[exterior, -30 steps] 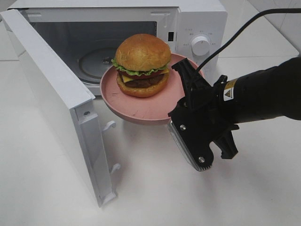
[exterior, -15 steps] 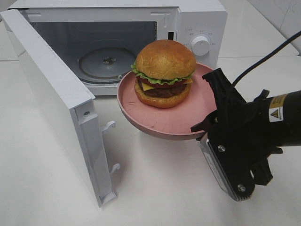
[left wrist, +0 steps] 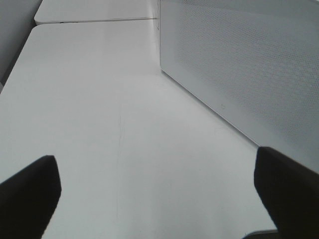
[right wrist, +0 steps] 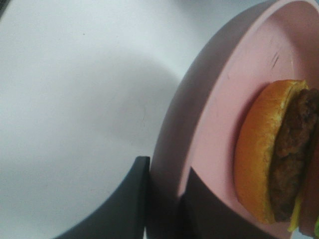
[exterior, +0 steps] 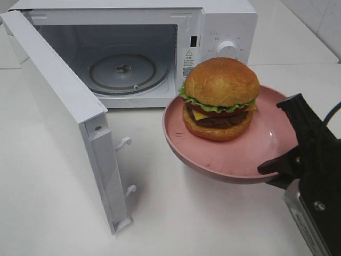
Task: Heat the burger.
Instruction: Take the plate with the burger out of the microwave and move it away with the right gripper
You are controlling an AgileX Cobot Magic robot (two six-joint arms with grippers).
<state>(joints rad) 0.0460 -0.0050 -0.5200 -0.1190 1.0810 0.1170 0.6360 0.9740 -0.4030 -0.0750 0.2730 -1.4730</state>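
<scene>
A wide, smooth white tabletop (exterior: 202,218) fills the scene, evenly lit with soft shadows. Behind it there is a second white surface (exterior: 287,37), separated by a thin seam.

A small white sticker (exterior: 188,60) with a warning triangle and fine print sits on the microwave (exterior: 224,21) front, right of the cavity; its text is too small to read. Tiny marks ring the dial (exterior: 228,48), also illegible.
</scene>
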